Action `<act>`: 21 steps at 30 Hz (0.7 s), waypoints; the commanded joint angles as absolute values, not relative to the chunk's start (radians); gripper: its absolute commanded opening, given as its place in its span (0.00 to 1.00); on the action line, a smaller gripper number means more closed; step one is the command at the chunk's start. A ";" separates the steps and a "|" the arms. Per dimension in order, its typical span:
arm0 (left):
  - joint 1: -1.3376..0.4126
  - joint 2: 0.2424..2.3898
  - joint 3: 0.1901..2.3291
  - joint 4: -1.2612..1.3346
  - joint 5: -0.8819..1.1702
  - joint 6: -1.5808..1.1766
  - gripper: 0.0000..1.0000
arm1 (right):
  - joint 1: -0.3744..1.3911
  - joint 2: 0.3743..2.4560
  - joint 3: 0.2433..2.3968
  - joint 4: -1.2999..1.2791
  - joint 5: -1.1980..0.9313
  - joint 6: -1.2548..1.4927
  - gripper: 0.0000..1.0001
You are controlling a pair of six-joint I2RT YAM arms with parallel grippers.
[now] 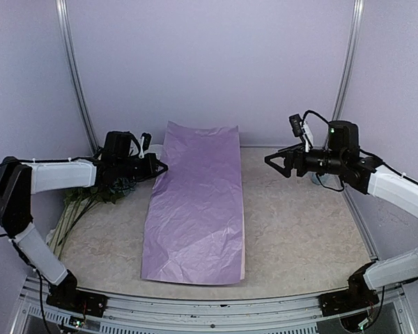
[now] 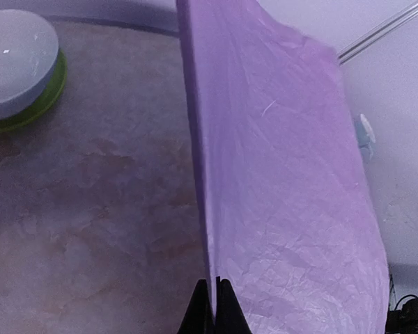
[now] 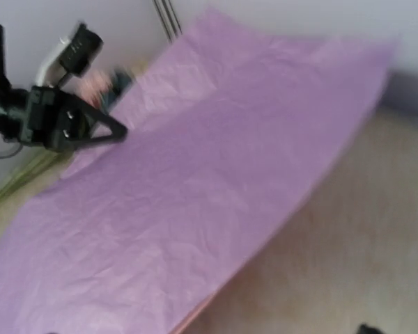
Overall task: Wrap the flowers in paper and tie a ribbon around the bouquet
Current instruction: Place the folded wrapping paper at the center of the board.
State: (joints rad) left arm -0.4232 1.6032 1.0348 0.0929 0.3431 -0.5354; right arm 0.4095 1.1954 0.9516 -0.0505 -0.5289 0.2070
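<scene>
The lilac paper (image 1: 195,209) slopes down the middle of the table, its far end held up in the air. My left gripper (image 1: 161,167) is shut on the paper's left edge near the far end; in the left wrist view its dark fingertips (image 2: 223,306) pinch that thin edge of the paper (image 2: 285,174). The flowers (image 1: 80,209) lie at the far left behind the left arm, green stems pointing toward me. My right gripper (image 1: 273,163) hovers open and empty to the right of the paper (image 3: 195,188).
A white bowl with a green rim (image 2: 14,66) sits on the beige tabletop (image 1: 299,236) beyond the paper. Lilac walls and metal corner posts (image 1: 76,90) close in the back and sides.
</scene>
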 commanded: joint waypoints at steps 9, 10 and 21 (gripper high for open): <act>-0.402 1.786 1.031 0.044 0.249 -0.396 0.00 | 0.539 1.577 0.893 -0.039 -0.578 0.404 0.71; -0.406 1.791 1.024 0.046 0.246 -0.390 0.00 | 0.564 1.606 0.903 -0.042 -0.586 0.405 0.69; -0.510 1.691 1.077 -0.094 -0.160 -0.245 0.93 | 0.698 1.697 0.888 -0.052 -0.531 0.446 0.69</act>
